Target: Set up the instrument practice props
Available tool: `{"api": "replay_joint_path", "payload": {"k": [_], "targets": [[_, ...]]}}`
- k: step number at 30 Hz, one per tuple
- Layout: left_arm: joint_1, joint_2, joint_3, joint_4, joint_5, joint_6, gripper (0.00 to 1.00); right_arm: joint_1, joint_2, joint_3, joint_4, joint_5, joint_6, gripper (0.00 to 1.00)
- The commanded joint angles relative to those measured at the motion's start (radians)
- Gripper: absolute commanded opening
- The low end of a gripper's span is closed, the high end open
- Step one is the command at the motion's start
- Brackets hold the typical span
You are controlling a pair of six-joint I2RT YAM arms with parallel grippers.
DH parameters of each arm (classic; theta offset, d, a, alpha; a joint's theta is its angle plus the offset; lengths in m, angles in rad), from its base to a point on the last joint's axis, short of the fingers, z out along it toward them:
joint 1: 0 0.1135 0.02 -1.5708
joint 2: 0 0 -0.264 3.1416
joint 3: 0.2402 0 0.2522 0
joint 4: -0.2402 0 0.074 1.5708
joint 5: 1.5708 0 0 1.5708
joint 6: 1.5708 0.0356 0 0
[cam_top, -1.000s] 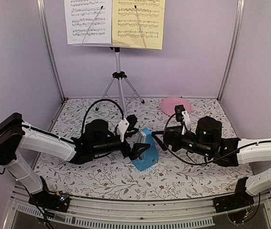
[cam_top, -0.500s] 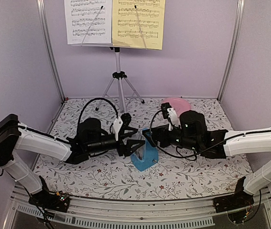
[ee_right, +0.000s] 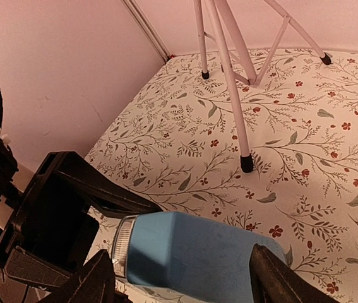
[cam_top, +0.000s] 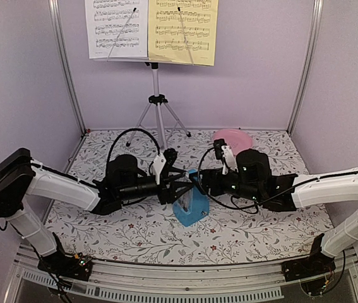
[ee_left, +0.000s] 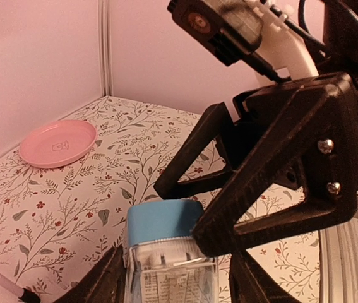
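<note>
White sheet (cam_top: 115, 28) and yellow sheet (cam_top: 182, 31) run off the top edge, covering most of the stand's (cam_top: 156, 88) desk. The metronome's (cam_top: 190, 208) far end hides between left tool (cam_top: 180, 184) and right tool (cam_top: 199, 180) — clamped or merely touched, unclear.

The top external camera looks down from above the near edge over the whole table (cam_top: 248, 237). The left wrist camera, close behind the metronome (ee_left: 163, 222), faces the pink plate (ee_left: 57, 142). The right wrist camera, equally close, faces the stand legs (ee_right: 229, 82). All views share the metronome.
</note>
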Motion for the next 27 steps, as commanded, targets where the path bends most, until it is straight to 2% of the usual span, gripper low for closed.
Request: {"api": "replay_joint_path", "payload": {"k": [1,9,17,27], "targets": [[0.008,0.018,0.026,0.021,0.01,0.004,0.56,-0.016,-0.026,-0.031,0.047,-0.01,0.032,0.73],[0.007,0.032,0.037,0.012,0.004,-0.006,0.5,-0.04,-0.075,-0.075,0.094,-0.035,0.065,0.64],[0.007,0.042,0.042,0.015,0.008,-0.012,0.46,-0.042,-0.023,-0.044,0.105,-0.08,0.057,0.64],[0.006,0.029,0.024,0.018,0.005,-0.012,0.38,-0.043,0.011,-0.039,0.084,-0.056,0.06,0.6]]}}
